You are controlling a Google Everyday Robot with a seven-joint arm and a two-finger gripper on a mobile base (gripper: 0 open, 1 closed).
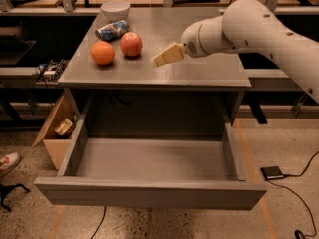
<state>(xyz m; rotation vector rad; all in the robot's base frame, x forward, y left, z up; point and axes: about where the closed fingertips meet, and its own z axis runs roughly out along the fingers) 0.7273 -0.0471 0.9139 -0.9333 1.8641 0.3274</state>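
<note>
My gripper point(160, 59) hangs just above the middle of the grey table top point(199, 68), its cream fingers pointing left toward the fruit. It holds nothing that I can see. A red apple point(130, 44) is the nearest thing, a short way to the gripper's left. An orange point(102, 53) sits left of the apple. Behind them lies a blue can point(111, 30) on its side, and a white bowl point(115, 9) stands at the table's back. Below the top, a large grey drawer point(149, 158) is pulled fully out with nothing in it.
A cardboard box point(55, 133) with bits in it stands on the floor left of the drawer. A shoe point(9, 162) shows at the far left. A small black device point(272, 173) with a cable lies on the floor at right. Shelving runs behind.
</note>
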